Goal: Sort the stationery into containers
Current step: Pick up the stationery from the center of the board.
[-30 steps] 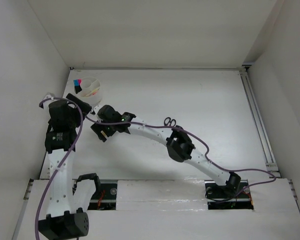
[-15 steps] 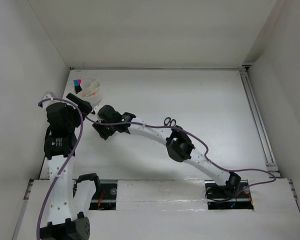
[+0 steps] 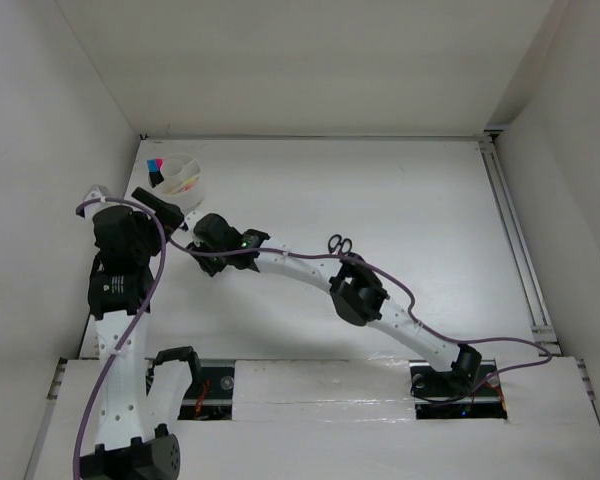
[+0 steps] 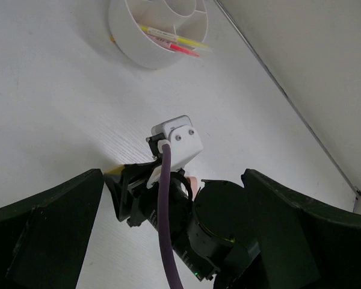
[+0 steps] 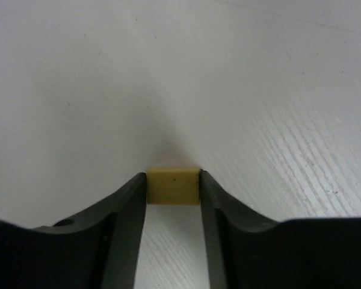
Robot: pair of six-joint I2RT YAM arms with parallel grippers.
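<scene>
At the far left corner of the counter [image 3: 410, 190], from above, we saw the white cup [image 3: 198, 170] holding two capped markers [image 3: 157, 166]. Over the last second the right gripper [image 3: 212, 262] had stayed down at the surface just near of the cup. The left gripper [image 3: 172, 212] had barely shifted. The scissors [image 3: 340, 243] lay mid-counter, unsorted.

From the left wrist, the left gripper [image 4: 172, 174] stood wide and empty. It looked past the right arm to the cup [image 4: 123, 36], where yellow and pink pens [image 4: 174, 43] lay in one compartment.

From the right wrist, the right gripper [image 5: 173, 208] pinched the tan eraser [image 5: 173, 186], which rested on the counter. We judged a lift to the cup came next.

The counter was matt white, with plain white walls [image 3: 310, 60] around it.
</scene>
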